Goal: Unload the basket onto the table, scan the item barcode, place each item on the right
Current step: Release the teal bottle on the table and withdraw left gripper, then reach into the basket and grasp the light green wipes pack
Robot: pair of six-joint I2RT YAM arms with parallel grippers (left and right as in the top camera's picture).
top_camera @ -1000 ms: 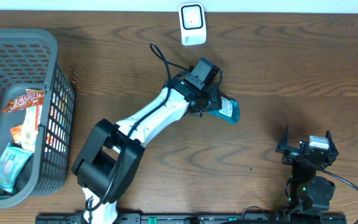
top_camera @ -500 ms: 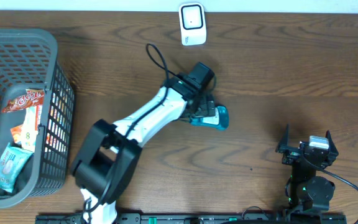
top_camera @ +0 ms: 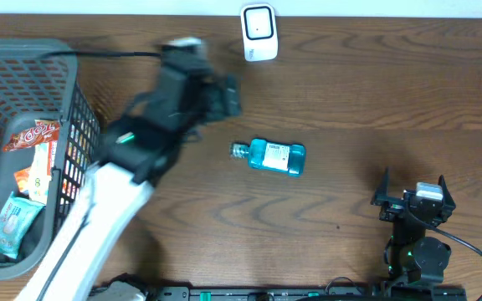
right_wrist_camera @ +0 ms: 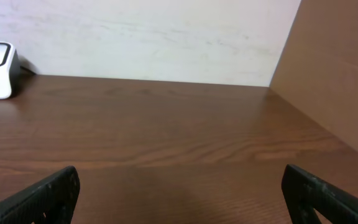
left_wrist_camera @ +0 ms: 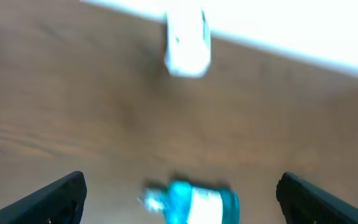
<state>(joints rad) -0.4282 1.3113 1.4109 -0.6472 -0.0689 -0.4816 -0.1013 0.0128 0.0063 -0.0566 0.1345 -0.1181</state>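
Wooden table (top_camera: 375, 100); left hand (top_camera: 224, 96) splayed, aloft

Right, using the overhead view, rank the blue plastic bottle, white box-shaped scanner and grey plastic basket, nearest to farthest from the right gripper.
From the right gripper:
1. Blue plastic bottle, lying near the middle.
2. White box-shaped scanner, at the far edge.
3. Grey plastic basket, at the far left.

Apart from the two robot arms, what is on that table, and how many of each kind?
Blue bottle: 1
White scanner: 1
Grey basket: 1
Snack packets in the basket: 3 that show
Total: 6
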